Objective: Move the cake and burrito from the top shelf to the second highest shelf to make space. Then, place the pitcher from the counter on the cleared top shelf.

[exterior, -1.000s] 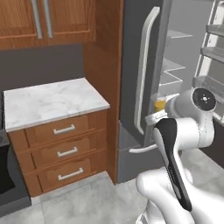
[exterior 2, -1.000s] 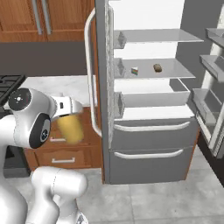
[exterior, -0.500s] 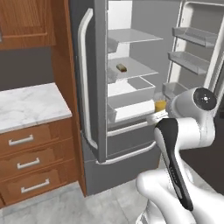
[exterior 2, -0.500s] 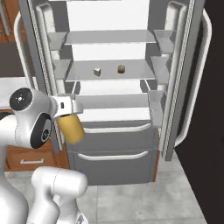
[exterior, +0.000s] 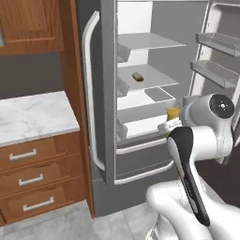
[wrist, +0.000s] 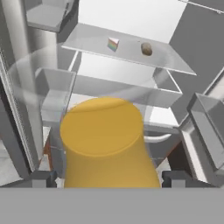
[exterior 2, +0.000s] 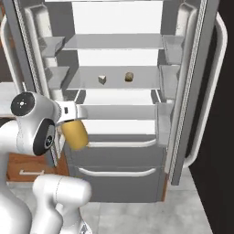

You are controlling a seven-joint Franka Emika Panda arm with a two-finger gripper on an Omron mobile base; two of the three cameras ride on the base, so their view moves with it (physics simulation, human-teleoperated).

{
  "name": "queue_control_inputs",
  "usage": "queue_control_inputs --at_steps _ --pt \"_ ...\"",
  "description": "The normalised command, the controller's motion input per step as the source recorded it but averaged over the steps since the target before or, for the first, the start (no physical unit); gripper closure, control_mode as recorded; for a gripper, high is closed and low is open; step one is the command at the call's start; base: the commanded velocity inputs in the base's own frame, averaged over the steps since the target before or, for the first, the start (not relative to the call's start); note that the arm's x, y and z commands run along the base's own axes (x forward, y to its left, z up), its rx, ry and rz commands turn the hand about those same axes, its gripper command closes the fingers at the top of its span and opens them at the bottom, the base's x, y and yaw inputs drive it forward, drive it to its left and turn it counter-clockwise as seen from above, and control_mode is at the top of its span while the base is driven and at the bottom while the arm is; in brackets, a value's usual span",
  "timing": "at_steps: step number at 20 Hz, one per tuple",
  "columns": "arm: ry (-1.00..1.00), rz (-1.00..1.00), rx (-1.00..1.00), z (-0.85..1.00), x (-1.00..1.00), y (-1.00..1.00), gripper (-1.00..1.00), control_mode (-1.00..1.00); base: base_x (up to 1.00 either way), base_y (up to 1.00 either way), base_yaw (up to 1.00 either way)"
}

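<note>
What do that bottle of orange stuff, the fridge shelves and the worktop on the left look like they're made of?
The pitcher looks like clear glass or plastic: shelves show through its neck above the orange liquid. The second highest shelf, holding the cake and the burrito, seems pale matte plastic or frosted glass. The counter looks like polished marble, white with grey veins.

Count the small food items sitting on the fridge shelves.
2. The rainbow-striped cake slice lies left and the brown-tan rolled burrito right, apart, both on the same pale-grey fridge shelf. The shelf above looks bare; lower compartments are partly hidden, so more may exist.
</note>
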Motion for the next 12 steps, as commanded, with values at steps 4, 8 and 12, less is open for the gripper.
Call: queue_control_inputs --at_steps 4,8,12 --pt "0.00 0.00 0.00 0.00 0.00 0.00 1.00 1.00 0.71 -0.12 0.21" --pt "0.00 0.00 0.00 0.00 0.00 0.00 1.00 1.00 0.47 -0.53 0.11" --pt "0.00 0.00 0.00 0.00 0.00 0.00 1.00 1.00 0.24 -0.65 0.06"
